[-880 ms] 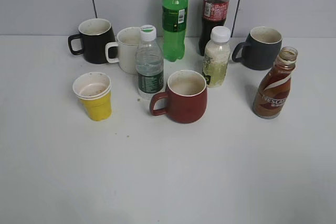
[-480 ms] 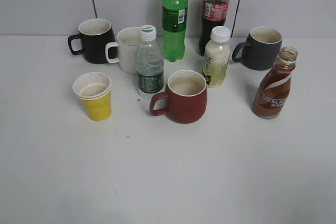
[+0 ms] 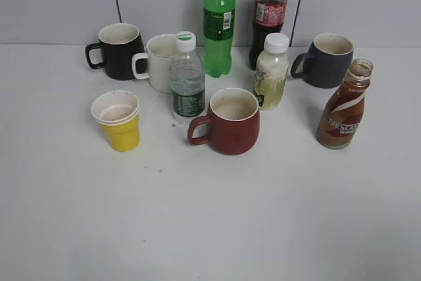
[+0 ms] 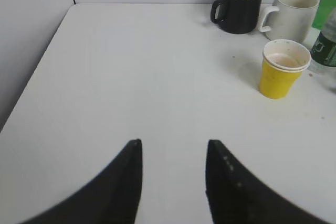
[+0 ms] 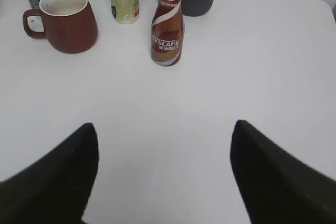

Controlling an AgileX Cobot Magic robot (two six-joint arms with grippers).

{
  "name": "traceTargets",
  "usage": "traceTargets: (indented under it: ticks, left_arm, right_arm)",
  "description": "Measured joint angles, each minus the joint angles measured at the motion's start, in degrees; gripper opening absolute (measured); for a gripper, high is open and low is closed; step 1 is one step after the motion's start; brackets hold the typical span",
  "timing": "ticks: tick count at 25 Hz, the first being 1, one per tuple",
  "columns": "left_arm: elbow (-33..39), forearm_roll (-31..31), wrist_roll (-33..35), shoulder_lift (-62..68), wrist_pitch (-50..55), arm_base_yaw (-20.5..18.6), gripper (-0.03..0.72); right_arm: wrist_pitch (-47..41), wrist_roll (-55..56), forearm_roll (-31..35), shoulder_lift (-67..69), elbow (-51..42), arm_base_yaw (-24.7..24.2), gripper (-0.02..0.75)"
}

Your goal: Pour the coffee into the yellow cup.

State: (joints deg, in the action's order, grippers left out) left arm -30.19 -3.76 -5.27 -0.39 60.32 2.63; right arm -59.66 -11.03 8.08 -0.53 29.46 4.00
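The coffee, a small brown Nescafe bottle [image 3: 345, 106] with no cap, stands upright at the right of the table; it also shows in the right wrist view [image 5: 167, 30]. The yellow cup [image 3: 118, 120] with a white inside stands upright at the left, and shows in the left wrist view [image 4: 282, 68]. My left gripper [image 4: 173, 148] is open and empty above bare table, well short of the cup. My right gripper [image 5: 164, 129] is open wide and empty, short of the coffee bottle. Neither gripper shows in the exterior view.
A red mug [image 3: 229, 122] stands in the middle. Behind it are a water bottle [image 3: 187, 80], a white mug [image 3: 158, 62], a black mug [image 3: 118, 51], a green bottle [image 3: 219, 21], a cola bottle [image 3: 269, 14], a white-capped bottle [image 3: 271, 70] and a grey mug [image 3: 327, 60].
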Motion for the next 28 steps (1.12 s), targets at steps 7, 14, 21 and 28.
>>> traceTargets:
  ticks: [7, 14, 21, 28]
  left_arm:
    - [0.0, 0.0, 0.0, 0.0, 0.0, 0.0, 0.311]
    - [0.0, 0.0, 0.11, 0.0, 0.0, 0.0, 0.311]
    - [0.0, 1.34, 0.13, 0.0, -0.07, 0.32, 0.309]
    - [-1.71, 2.34, 0.13, 1.78, -14.38, 2.65, 0.276]
  right_arm:
    - [0.0, 0.0, 0.0, 0.0, 0.0, 0.0, 0.586]
    - [0.0, 0.0, 0.0, 0.0, 0.0, 0.0, 0.585]
    - [0.0, 0.0, 0.04, 0.0, 0.0, 0.0, 0.585]
    - [10.75, 2.12, 1.14, 3.06, 1.02, 0.0, 0.587]
